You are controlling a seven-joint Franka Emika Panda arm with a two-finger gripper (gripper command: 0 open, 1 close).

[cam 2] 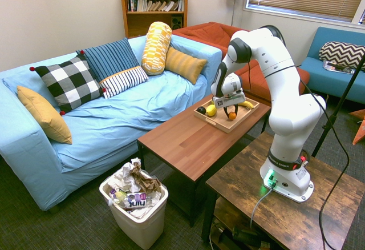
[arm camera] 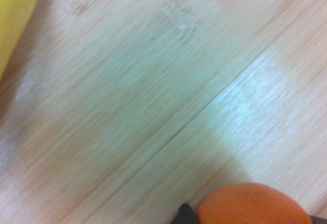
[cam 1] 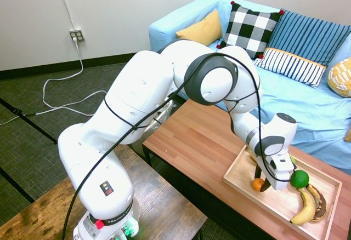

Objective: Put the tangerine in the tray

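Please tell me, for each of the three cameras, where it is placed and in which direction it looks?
First exterior view: high behind the arm's base, facing the sofa; nearly the whole arm shows, pincer shut on the tangerine in the tray.
Second exterior view: across the room, facing the bookshelf; the whole arm shows.
Wrist view: close above the tray floor; no arm shows.
Shared: all three show tray and tangerine.

green apple [cam 1: 299, 179] and bananas [cam 1: 308, 204] flank pincer [cam 1: 264, 185]
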